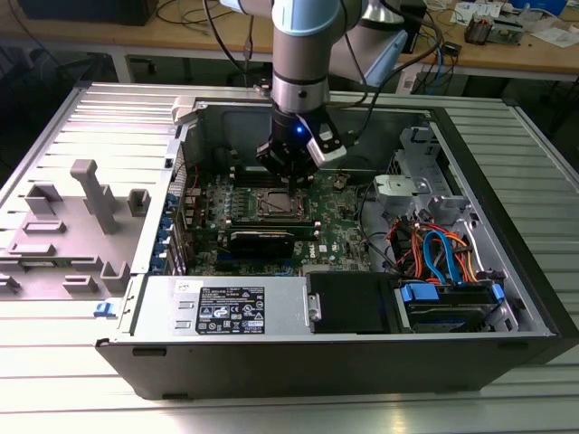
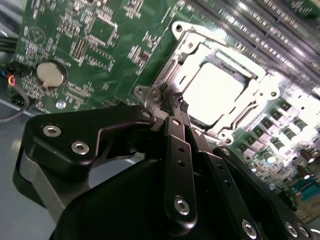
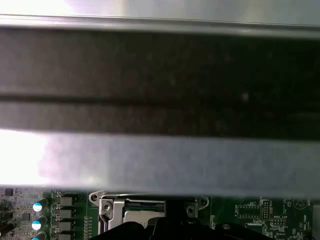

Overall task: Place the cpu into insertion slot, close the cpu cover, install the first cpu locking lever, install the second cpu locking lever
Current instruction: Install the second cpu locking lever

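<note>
Open room above socket (image 1: 279,204), seemingly unobstructed

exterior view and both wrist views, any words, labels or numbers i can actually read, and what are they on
None can be read.
White label on the silver power supply box, exterior view: print too small.
White markings on the green motherboard, second wrist view: blurred.
Round silver coin battery: no legible text.
Silvery metal cpu cover and the bright cpu in its window: glare, no marking shows.
Black gripper sits at the cover's corner: no lettering.
</note>
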`<action>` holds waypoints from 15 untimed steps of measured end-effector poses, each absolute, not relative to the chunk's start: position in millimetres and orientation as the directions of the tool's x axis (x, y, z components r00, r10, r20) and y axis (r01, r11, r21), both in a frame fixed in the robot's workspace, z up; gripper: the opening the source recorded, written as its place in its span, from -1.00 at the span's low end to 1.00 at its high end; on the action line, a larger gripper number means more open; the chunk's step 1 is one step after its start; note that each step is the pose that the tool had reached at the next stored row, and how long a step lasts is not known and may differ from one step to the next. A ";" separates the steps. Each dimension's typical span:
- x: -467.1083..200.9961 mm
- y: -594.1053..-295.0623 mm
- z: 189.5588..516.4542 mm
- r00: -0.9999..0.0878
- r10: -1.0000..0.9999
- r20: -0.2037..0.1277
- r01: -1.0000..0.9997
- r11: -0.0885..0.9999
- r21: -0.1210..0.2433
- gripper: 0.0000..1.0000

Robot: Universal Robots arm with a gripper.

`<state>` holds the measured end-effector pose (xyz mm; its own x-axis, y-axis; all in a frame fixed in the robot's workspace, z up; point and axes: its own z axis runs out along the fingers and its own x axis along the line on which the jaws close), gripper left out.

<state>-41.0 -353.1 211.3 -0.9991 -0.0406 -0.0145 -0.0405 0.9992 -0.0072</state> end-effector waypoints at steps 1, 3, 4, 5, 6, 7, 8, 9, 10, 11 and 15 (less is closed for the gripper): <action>-41.0 -356.4 211.3 -0.999 -0.041 -0.014 -0.040 0.999 -0.007 -0.79; -41.0 -359.1 211.3 -0.999 -0.041 -0.014 -0.041 0.999 -0.007 -0.79; -40.9 -359.6 211.3 -0.999 -0.041 -0.014 -0.041 0.999 -0.007 -0.79; -41.0 -359.8 211.3 -0.999 -0.041 -0.014 -0.040 0.999 -0.007 -0.79; -41.0 -359.9 211.7 -0.999 -0.040 -0.013 -0.040 0.999 -0.007 -0.79; -41.0 -360.0 212.1 -0.999 -0.041 -0.013 -0.040 0.999 -0.007 -0.79; -40.9 -360.0 212.5 -0.999 -0.041 -0.012 -0.041 0.999 -0.007 -0.79; -40.9 -360.1 213.0 -0.999 -0.041 -0.012 -0.041 0.999 -0.007 -0.79; -40.9 -360.1 213.6 -0.999 -0.041 -0.011 -0.041 0.999 -0.007 -0.79; -40.8 -360.1 214.0 -0.999 -0.041 -0.010 -0.041 0.999 -0.007 -0.79; -40.8 -360.3 214.2 -0.999 -0.041 -0.010 -0.041 0.999 -0.007 -0.79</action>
